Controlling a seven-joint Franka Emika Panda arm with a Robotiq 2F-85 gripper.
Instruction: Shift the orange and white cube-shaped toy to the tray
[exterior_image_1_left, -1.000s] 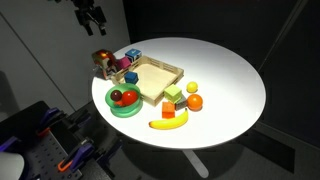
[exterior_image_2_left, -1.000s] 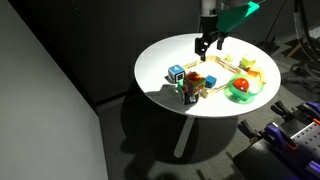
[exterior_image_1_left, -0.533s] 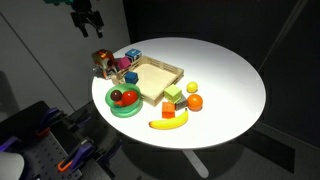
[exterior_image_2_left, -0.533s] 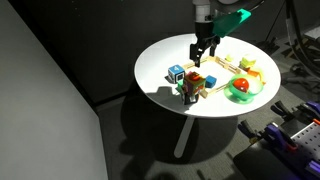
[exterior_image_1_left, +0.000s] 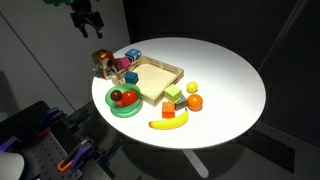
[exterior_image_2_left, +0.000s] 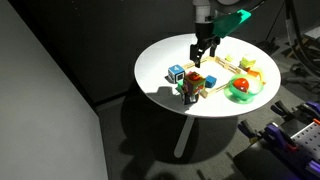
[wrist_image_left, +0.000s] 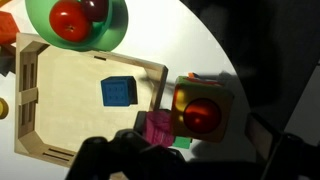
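Over the round white worktop (exterior_image_2_left: 165, 50), the spread, empty hand (exterior_image_2_left: 205, 58) should drop squarely onto the orange and white cube-shaped toy (wrist_image_left: 200, 108), wrist-view three o'clock of the light-wood tray (wrist_image_left: 70, 110).

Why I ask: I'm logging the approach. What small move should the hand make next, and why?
Probably lower the open hand toward the orange and white cube-shaped toy: the hand hangs empty above the table, and the toy sits outside the tray, beside its rim.
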